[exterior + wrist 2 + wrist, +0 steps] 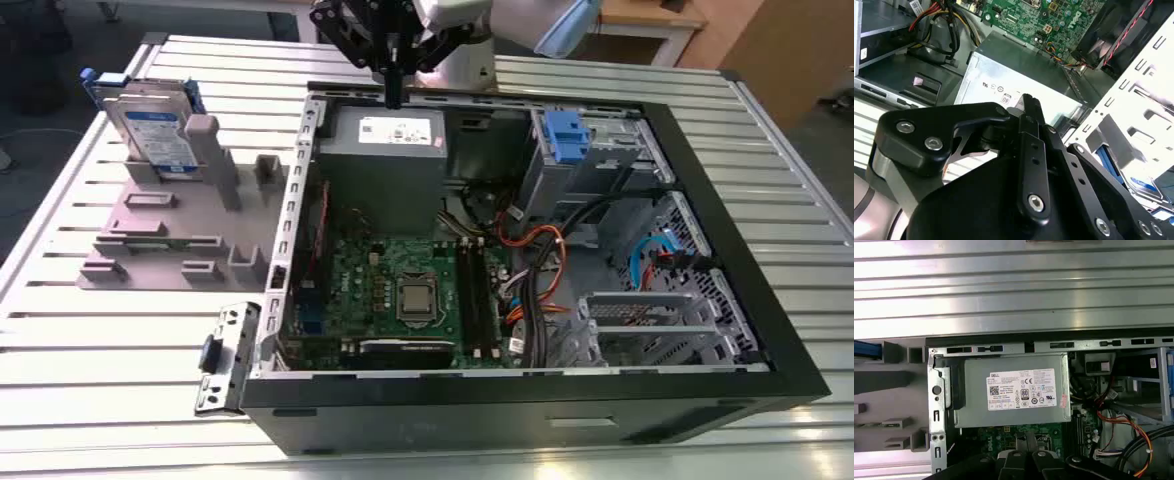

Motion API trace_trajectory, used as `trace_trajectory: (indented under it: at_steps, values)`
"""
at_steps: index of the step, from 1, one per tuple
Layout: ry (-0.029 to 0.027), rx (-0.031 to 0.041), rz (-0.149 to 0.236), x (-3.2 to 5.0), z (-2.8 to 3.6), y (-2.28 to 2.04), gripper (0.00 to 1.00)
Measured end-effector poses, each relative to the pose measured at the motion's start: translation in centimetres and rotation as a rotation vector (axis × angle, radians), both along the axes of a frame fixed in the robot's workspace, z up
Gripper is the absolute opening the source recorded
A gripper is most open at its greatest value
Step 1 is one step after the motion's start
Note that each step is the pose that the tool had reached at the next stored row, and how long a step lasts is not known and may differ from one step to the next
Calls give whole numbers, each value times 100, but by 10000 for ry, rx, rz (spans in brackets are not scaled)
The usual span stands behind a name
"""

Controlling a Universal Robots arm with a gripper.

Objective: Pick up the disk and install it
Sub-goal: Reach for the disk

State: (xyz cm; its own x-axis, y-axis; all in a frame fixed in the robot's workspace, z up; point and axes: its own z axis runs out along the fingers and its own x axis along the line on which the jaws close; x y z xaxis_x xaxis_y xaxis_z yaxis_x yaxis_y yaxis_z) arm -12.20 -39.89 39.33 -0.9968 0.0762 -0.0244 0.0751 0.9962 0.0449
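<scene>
Exterior view first: the flat rectangular silver-metal hard drive, with its white-and-blue label and blue plastic bracket, is standing on edge in a slot of the blocky matte grey plastic fixture. That sits on the ribbed aluminium slat table, to the exterior view's left of the open black tower case. The black linkage gripper hangs over the case's far rim, just above the boxy grey sheet-metal power supply with the white sticker, and well apart from the hard drive. Its jaws look pinched together into 1 narrow tip, with nothing between them. Inside the case you've got a green motherboard, a tangle of orange and black cables and a small blue plastic latch on a grey metal cage.

Second wrist view: the gripper's smooth black links fill the foreground, dotted with round silver screw heads. The power supply's dull metal top lies past the tip, and a pale punched sheet-metal wall runs alongside.

First wrist view: the power supply sits square in the middle, sticker up, with the shiny table slats past the case rim and the grey stepped fixture just outside the case wall. The gripper's black links lie close side by side.
</scene>
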Motion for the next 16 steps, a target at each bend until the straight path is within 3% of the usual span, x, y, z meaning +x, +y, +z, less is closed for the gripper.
trace_trajectory:
  at_steps: [16]
  values:
    - [0,0,1,-43,-1,0,10]
